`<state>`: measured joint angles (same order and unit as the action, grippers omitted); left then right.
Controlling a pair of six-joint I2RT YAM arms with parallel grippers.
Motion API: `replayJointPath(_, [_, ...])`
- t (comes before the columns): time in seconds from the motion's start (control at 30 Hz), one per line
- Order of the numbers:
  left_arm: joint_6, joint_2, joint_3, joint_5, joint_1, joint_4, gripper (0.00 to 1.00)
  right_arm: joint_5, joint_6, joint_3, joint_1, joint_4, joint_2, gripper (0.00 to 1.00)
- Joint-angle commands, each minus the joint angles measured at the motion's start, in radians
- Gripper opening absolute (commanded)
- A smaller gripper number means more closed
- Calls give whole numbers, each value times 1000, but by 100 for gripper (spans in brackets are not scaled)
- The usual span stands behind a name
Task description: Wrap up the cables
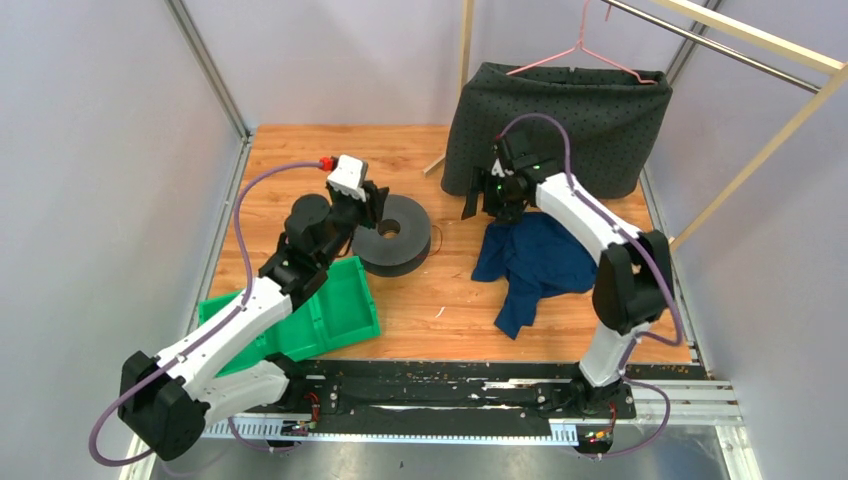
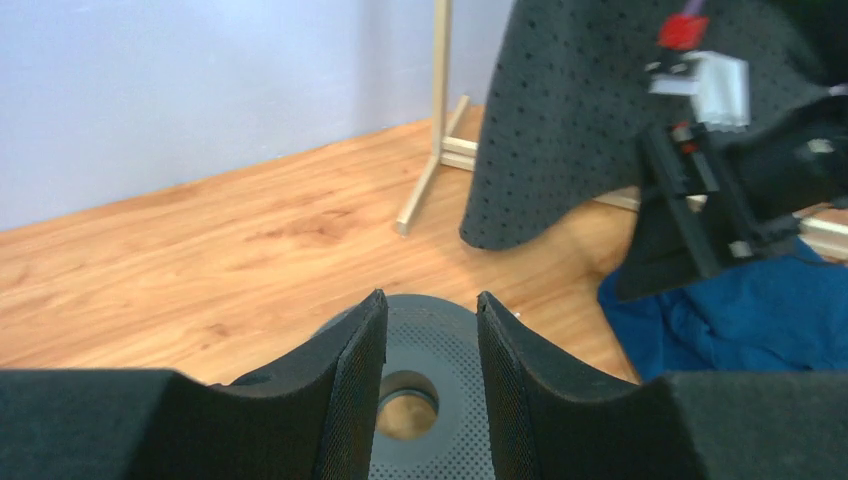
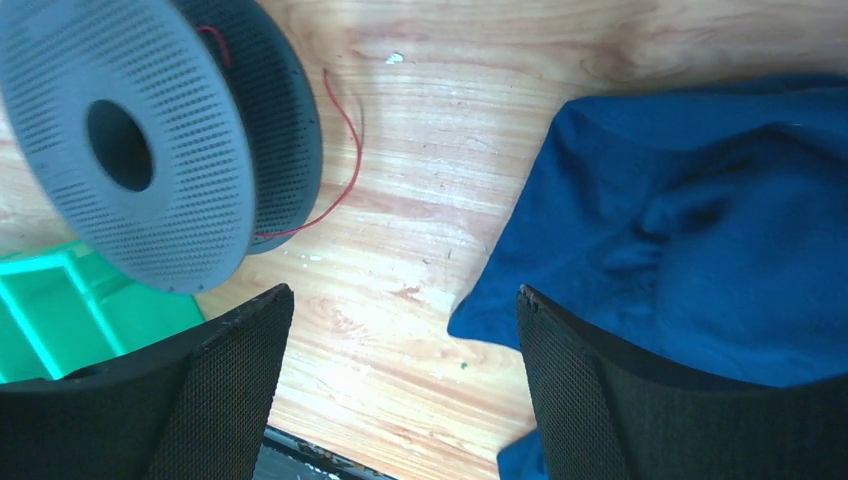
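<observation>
A thin red cable (image 3: 358, 150) trails in a loop on the wood beside a dark grey round spool (image 3: 140, 140), and a bit of red wire shows between the spool's flanges. The spool (image 1: 395, 235) lies flat near the table's middle. My left gripper (image 1: 375, 208) is held well above the spool. In the left wrist view it is open (image 2: 430, 300) with the spool's hub hole (image 2: 408, 405) below the gap and nothing between the fingers. My right gripper (image 1: 482, 208) is wide open and empty (image 3: 403, 292) above bare wood, between the spool and a blue cloth.
A crumpled blue cloth (image 1: 535, 260) lies right of the spool. A green bin (image 1: 300, 310) sits at the front left, under my left arm. A dark dotted fabric cover (image 1: 560, 120) hangs on a wooden rack at the back, with a pink hanger (image 1: 580, 45).
</observation>
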<state>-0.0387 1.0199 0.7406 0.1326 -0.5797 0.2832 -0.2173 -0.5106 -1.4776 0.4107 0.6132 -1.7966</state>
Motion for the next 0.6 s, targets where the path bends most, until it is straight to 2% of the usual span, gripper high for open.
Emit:
replayJointPath(0.0, [-35, 38, 144, 129, -1, -262, 42, 104, 109, -15, 9, 117, 127, 84])
replayJointPath(0.1, [-119, 84, 261, 183, 19, -470, 43, 182, 163, 21, 11, 145, 233, 84])
replayJointPath(0.23, [-240, 224, 504, 104, 114, -820, 47, 333, 221, 91, 14, 141, 384, 85])
replayJointPath(0.3, [-262, 285, 601, 130, 122, -937, 48, 396, 250, 126, 14, 122, 462, 85])
replayJointPath(0.43, [-347, 344, 716, 215, 124, -1053, 48, 508, 313, 207, 14, 42, 593, 85])
replayJointPath(0.57, [-377, 333, 731, 246, 124, -1050, 49, 562, 363, 337, 14, -98, 706, 85])
